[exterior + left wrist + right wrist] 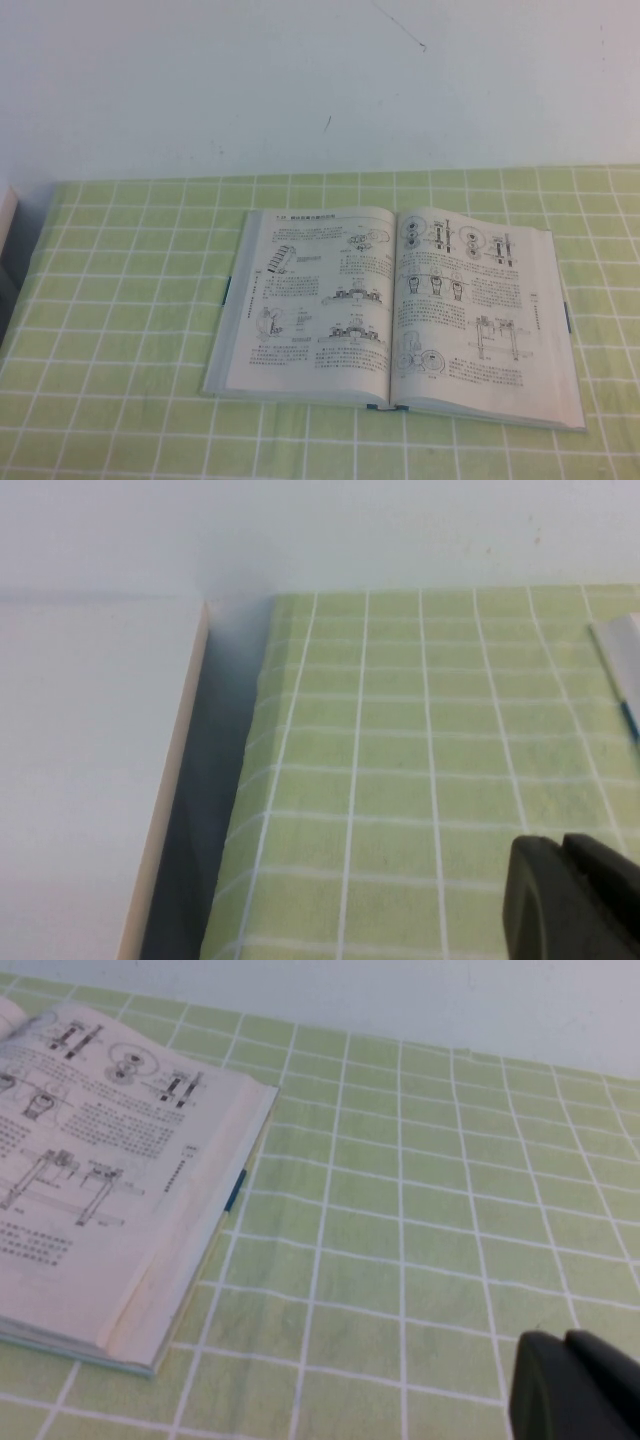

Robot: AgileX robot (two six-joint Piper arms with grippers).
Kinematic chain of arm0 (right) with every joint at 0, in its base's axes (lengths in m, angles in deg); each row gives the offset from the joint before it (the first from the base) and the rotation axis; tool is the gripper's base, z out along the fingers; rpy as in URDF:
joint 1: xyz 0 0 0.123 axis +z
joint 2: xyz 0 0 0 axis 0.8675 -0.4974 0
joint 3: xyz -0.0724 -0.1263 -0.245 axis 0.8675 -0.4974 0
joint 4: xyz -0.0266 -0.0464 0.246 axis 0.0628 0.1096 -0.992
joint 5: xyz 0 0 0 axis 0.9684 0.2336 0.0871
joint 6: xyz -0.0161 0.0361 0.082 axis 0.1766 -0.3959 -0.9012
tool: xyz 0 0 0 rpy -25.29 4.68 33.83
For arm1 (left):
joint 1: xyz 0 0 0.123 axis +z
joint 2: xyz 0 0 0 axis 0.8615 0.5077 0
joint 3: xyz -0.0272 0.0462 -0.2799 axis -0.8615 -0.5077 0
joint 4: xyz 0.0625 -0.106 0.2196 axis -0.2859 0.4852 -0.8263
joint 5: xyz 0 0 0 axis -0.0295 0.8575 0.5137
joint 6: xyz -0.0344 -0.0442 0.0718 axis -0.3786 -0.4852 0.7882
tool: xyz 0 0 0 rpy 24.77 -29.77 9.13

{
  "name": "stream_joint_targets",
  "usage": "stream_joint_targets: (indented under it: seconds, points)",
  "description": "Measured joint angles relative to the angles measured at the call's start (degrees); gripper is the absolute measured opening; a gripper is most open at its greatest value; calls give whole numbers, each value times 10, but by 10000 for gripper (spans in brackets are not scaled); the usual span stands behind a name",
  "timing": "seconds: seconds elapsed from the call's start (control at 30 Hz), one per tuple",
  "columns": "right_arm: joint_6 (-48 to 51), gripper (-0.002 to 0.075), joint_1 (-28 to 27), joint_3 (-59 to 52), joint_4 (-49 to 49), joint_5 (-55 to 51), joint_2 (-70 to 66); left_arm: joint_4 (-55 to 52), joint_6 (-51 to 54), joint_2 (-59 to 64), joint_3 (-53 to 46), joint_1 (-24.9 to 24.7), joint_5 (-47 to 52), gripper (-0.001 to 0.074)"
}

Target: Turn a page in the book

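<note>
You are seeing one book (400,310) lying open, page (480,300) facing up. Left gripper (572,900), right gripper (575,1385) hovering off cloth (120,330); finger state undeterminable.

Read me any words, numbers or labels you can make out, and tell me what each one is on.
None can be read.
The book: printed text and figure captions on both open pages, too small and blurred.
Left gripper and right gripper, low beside the book: no markings.

I can read no text: print on the book (395,310) and its page (478,305) is visible, yet too small to resolve.
</note>
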Motion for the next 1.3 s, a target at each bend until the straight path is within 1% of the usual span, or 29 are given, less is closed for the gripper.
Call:
stream_joint_targets:
  seconds: [0.1, 0.17, 0.27, 0.37, 0.47, 0.53, 0.67, 0.9, 1.13, 1.23, 1.27, 1.3]
  points:
    - [0, -3, 0, -3, 17, 26, 0, 13, -6, 0, 0, 0, -75, -4]
    - [0, -3, 0, -4, 42, 62, 0, 19, -6, 0, 0, 0, -151, -4]
    - [0, -3, 0, -4, 88, 150, 0, 22, -30, 0, 0, 0, -260, -4]
    - [0, -3, 0, -4, 103, 241, 0, 24, -52, 0, 0, 0, -358, -4]
    - [-21, -3, 0, -4, 106, 324, 0, 25, -62, 0, 0, 0, -426, -4]
    - [-27, -3, 0, -4, 106, 364, 0, 25, -62, -1, 0, 0, -453, -4]
    - [-56, -3, 0, -4, 106, 413, 0, 25, -63, -1, 0, 0, -480, -4]
    - [-74, -3, 0, -4, 105, 418, 1, 26, -63, -1, 0, 0, -497, -4]
    - [-76, -3, 0, -4, 105, 390, 1, 27, -63, -1, 0, 0, -506, -4]
    - [-91, -3, 0, -4, 105, 380, 1, 62, -62, -1, 0, 0, -504, -4]
    - [-100, -3, 0, -4, 105, 368, 1, 80, -63, -1, 0, 0, -498, -4]
    - [-112, -3, 0, 4, 105, 333, 1, 95, -68, -2, 0, 0, -488, -4]
